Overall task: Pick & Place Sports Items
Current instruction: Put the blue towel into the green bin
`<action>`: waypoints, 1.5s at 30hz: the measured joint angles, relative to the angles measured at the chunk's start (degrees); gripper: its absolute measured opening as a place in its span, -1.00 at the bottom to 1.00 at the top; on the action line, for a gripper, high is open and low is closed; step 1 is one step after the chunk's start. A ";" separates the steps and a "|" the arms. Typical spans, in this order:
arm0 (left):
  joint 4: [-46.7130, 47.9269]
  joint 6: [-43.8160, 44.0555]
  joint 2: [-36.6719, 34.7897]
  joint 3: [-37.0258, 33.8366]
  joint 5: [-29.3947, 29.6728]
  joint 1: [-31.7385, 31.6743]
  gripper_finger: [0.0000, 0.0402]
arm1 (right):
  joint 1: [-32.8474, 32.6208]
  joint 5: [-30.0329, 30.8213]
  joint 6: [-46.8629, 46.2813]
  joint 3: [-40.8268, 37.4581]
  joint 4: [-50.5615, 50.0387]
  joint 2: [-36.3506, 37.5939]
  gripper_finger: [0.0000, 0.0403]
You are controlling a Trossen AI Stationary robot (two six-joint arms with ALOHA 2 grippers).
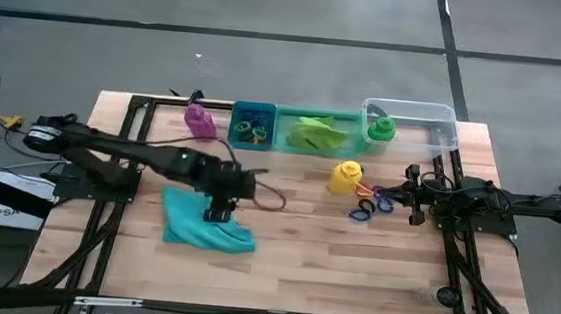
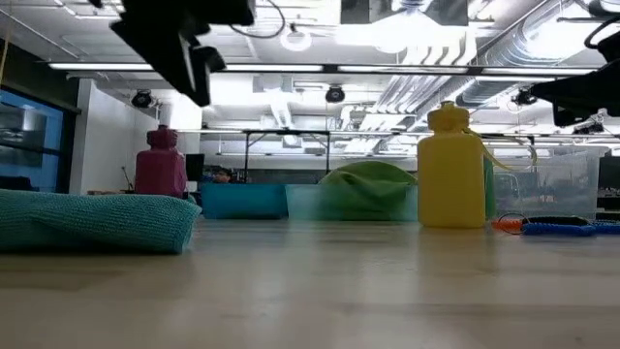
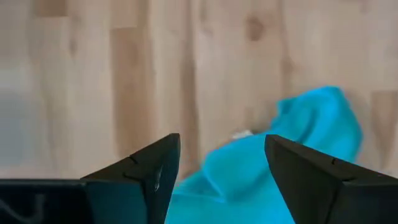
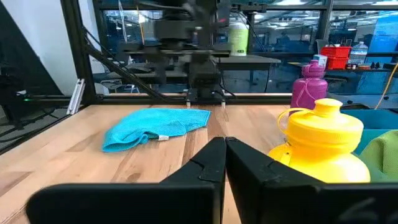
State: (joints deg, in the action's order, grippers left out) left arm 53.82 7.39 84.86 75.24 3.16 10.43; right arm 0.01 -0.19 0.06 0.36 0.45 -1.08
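From above, the left gripper (image 1: 220, 212) hangs at centre-left of the frame over the upper edge of the teal cloth (image 1: 205, 227), its jaws parted and holding nothing; the cloth lies crumpled on the wooden tabletop (image 1: 303, 259), its long axis running left to right; a purple bottle (image 1: 199, 120) stands in the upper left, beside a blue bin (image 1: 253, 125) holding small rings; next comes a green bin (image 1: 313, 131) with the lime-green cloth (image 1: 318, 133), then a clear bin (image 1: 418, 128) with a green bottle (image 1: 381, 129); a yellow bottle (image 1: 345, 176) stands upright right of centre, with coloured rings (image 1: 369, 206) just below it; the right gripper (image 1: 410, 195) waits at the right, clenched shut on nothing.

At tabletop height, the teal cloth (image 2: 92, 223) fills the lower left as a low mound; the purple bottle (image 2: 161, 165) stands behind it, the yellow bottle (image 2: 451, 170) upright at right, the rings (image 2: 557, 227) at far right.

In the left wrist view, two dark fingers (image 3: 146, 177) stand apart above the teal cloth (image 3: 298, 137), not touching it.

In the right wrist view, the closed fingers (image 4: 214, 168) point toward the teal cloth (image 4: 155, 126); the yellow bottle (image 4: 323, 143) stands close at right.
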 joint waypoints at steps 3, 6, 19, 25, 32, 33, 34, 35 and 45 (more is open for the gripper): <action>0.00 0.03 0.00 0.00 0.02 2.85 -0.06 | -0.01 0.00 0.01 0.00 0.00 0.01 -1.00; 0.00 0.15 0.00 0.00 0.04 5.34 -0.06 | 0.00 0.00 0.02 0.00 0.00 0.00 -1.00; 0.00 3.31 -0.01 0.00 0.12 17.05 -0.06 | 0.00 0.00 0.00 0.00 0.00 0.02 -1.00; 0.01 4.38 0.68 0.00 0.10 21.47 -0.06 | 0.00 0.00 0.00 0.00 0.00 0.02 -1.00; -0.02 8.09 5.12 0.00 0.11 21.85 -0.06 | 0.00 0.00 0.00 0.00 0.00 0.02 -1.00; -0.04 8.56 6.00 0.00 0.11 21.65 -0.06 | 0.00 0.00 0.00 0.00 0.02 0.00 -1.00; -0.04 9.00 6.91 0.00 0.09 21.43 -0.06 | -0.02 0.00 0.02 0.00 0.00 0.02 -1.00; -0.04 9.45 7.87 0.00 0.11 21.16 -0.06 | -0.02 0.00 0.02 0.00 0.00 0.01 -1.00; -0.76 10.04 18.02 0.00 0.11 18.99 -0.06 | 0.00 0.00 0.02 0.00 0.02 0.00 -1.00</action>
State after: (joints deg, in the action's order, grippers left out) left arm 53.07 17.43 102.88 75.24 3.27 29.42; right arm 0.01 -0.19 0.08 0.36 0.46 -1.08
